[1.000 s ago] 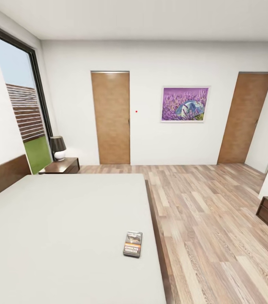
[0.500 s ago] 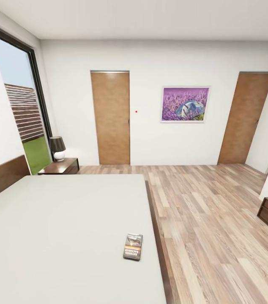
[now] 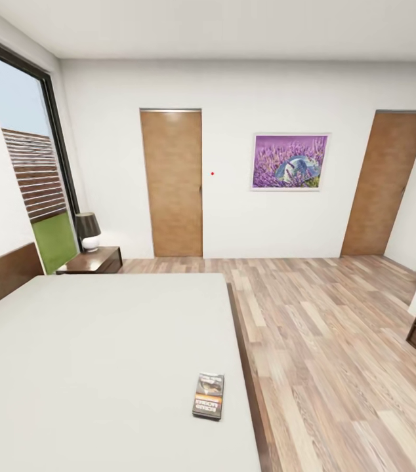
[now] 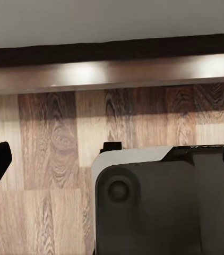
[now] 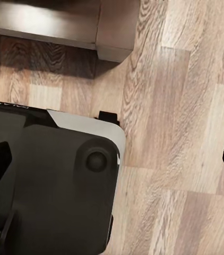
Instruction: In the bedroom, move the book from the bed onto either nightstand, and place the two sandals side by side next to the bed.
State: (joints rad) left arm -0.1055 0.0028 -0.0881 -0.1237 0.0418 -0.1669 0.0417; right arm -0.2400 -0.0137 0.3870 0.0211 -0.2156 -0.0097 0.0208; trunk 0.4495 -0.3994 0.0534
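Book [image 3: 208,396] lies lengthwise near the bed [image 3: 103,354] mattress's right edge, toward the robot's right arm; both grippers' fingertips spread wide, empty.

The book [image 3: 208,396] lies on the bed [image 3: 103,354] near its three o'clock edge; the nightstand [image 3: 93,260] stands beyond at eleven o'clock, with a lamp [image 3: 89,231] on it.

Bright even daylight, sharp, edges stretched
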